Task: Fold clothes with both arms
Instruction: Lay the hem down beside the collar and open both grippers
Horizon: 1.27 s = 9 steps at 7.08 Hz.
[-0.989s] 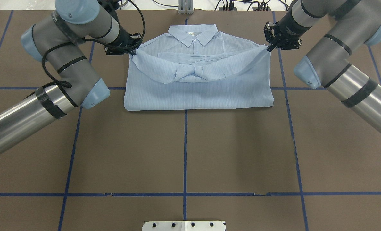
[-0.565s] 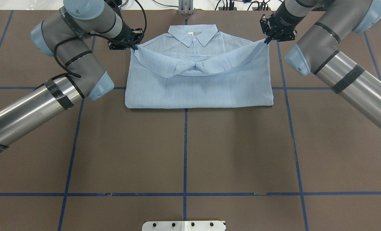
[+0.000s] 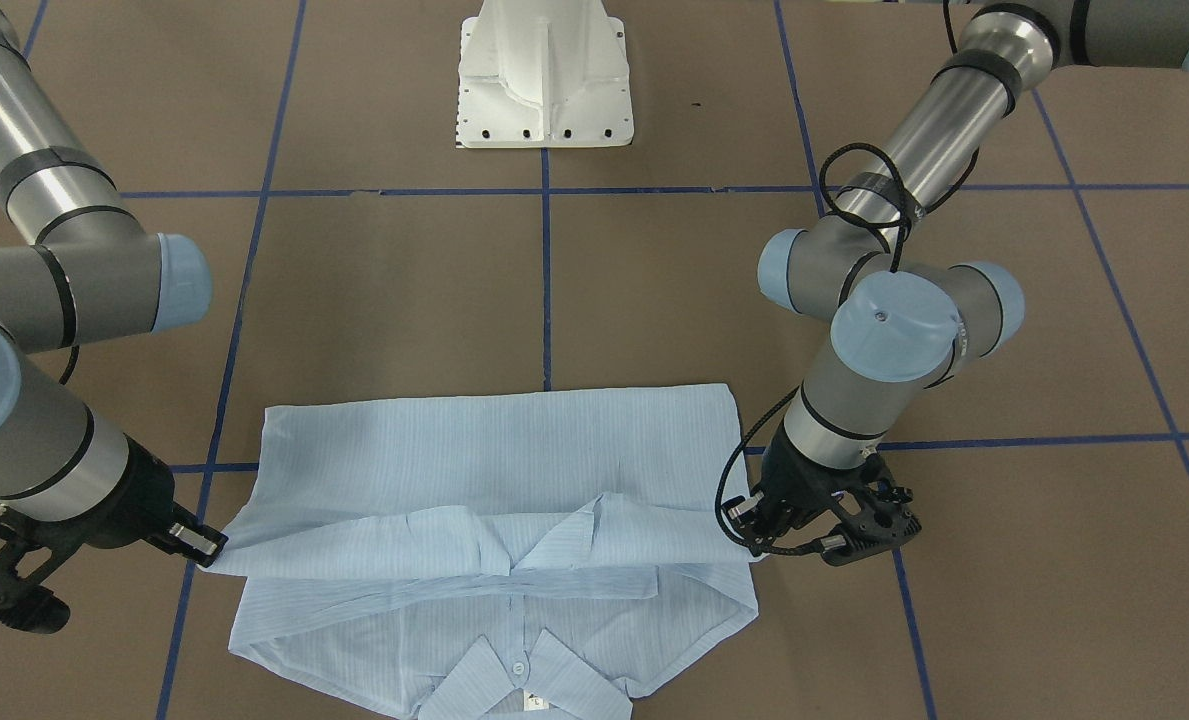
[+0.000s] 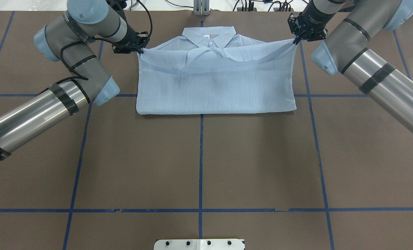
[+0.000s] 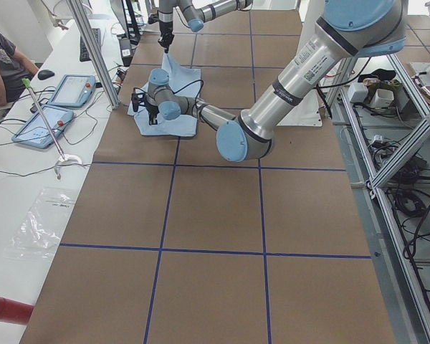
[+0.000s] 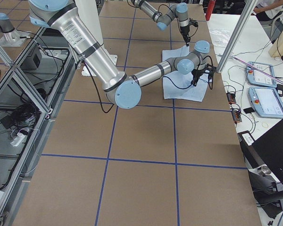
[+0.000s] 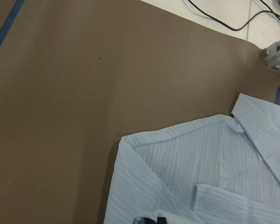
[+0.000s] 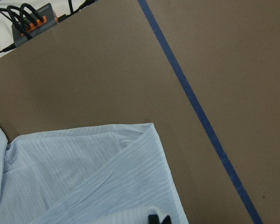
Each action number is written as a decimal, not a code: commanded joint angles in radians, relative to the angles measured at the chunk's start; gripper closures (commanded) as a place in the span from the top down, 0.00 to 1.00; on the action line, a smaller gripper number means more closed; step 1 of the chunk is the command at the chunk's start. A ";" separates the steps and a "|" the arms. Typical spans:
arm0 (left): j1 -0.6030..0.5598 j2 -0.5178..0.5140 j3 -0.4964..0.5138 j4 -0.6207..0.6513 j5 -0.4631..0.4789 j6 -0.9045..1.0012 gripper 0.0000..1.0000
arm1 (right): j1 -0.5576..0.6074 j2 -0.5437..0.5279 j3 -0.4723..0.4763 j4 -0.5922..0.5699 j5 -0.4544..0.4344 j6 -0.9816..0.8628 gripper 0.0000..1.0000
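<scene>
The pale-blue striped shirt (image 4: 213,86) lies at the far middle of the brown table, folded into a wide rectangle, with its collar (image 4: 209,34) at the far edge. My left gripper (image 4: 140,50) is shut on the left corner of the folded-over edge, and my right gripper (image 4: 294,41) is shut on the right corner. That edge hangs taut between them, just short of the collar and slightly above the layer below. In the front-facing view the shirt (image 3: 494,450) spans from the left gripper (image 3: 754,545) to the right gripper (image 3: 209,545). Both wrist views look down on shirt cloth (image 7: 200,177) (image 8: 84,177).
Blue tape lines (image 4: 201,156) grid the brown table. The white pedestal base (image 4: 199,244) sits at the near edge. Cables (image 4: 262,5) run along the far edge. In the side view, a bench beside the table holds tablets (image 5: 57,107), and a person (image 5: 3,57) sits there.
Both grippers have carried the held edge away from the robot and toward the collar. The sagging middle has tightened, and the folded layer now covers most of the shirt front.
</scene>
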 commanded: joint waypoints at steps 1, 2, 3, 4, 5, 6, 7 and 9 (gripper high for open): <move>0.000 -0.003 0.008 -0.005 0.000 0.001 0.00 | 0.002 0.020 -0.015 0.000 0.000 -0.007 0.00; 0.000 -0.006 0.008 -0.005 0.000 0.001 0.00 | 0.002 0.039 -0.034 0.002 -0.002 -0.006 0.00; 0.000 -0.006 0.008 -0.005 0.000 0.001 0.00 | 0.000 0.045 -0.038 0.002 -0.003 -0.006 0.00; 0.000 -0.007 0.003 -0.005 0.000 0.004 0.00 | 0.000 0.045 -0.039 0.002 -0.006 -0.007 0.00; 0.000 -0.010 0.000 -0.006 0.000 0.009 0.00 | -0.009 0.045 -0.040 0.003 -0.024 -0.012 0.99; 0.000 -0.012 0.000 -0.006 0.000 0.010 0.76 | -0.019 0.016 -0.042 0.074 -0.067 -0.010 1.00; 0.000 -0.013 -0.002 -0.003 0.002 0.013 1.00 | -0.018 -0.014 -0.048 0.128 -0.066 -0.021 1.00; -0.002 -0.007 -0.014 0.003 0.000 0.016 1.00 | -0.018 -0.047 0.001 0.133 -0.058 -0.049 1.00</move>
